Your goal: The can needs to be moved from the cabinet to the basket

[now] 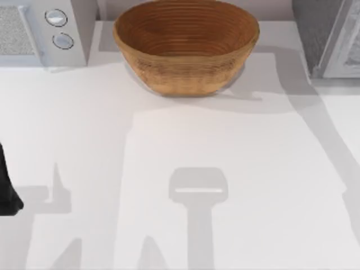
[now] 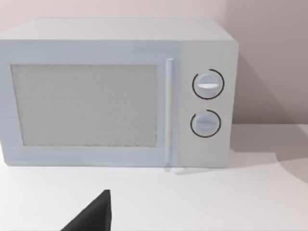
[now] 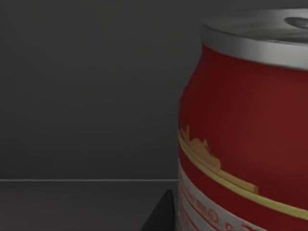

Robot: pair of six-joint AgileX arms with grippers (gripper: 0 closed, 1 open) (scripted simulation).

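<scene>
1. Brown woven wicker marks the basket (image 1: 186, 45) in the top view, at the far middle of the white table (image 1: 169, 169). A white microwave (image 1: 42, 31) with 2 round knobs stands at the table's far left, and the cabinet (image 1: 329, 36), dark grey speckled side and paler framed door, at the far right. A dark piece of my left arm (image 1: 7, 188) sits parked at the left edge.
2. In the left wrist view, the microwave (image 2: 118, 94) faces the camera, door shut, its 2 knobs stacked beside the handle. A black tip of my left gripper (image 2: 94, 214) pokes in low over the table (image 2: 216, 202); I cannot tell how far it is open.
3. In the right wrist view, the can (image 3: 245, 130) stands upright and very close, red side, silver top, against a dark grey interior wall, on a dark floor. A dark edge of my right gripper (image 3: 161, 214) shows just beside the can's base; whether it grips the can I cannot tell.
</scene>
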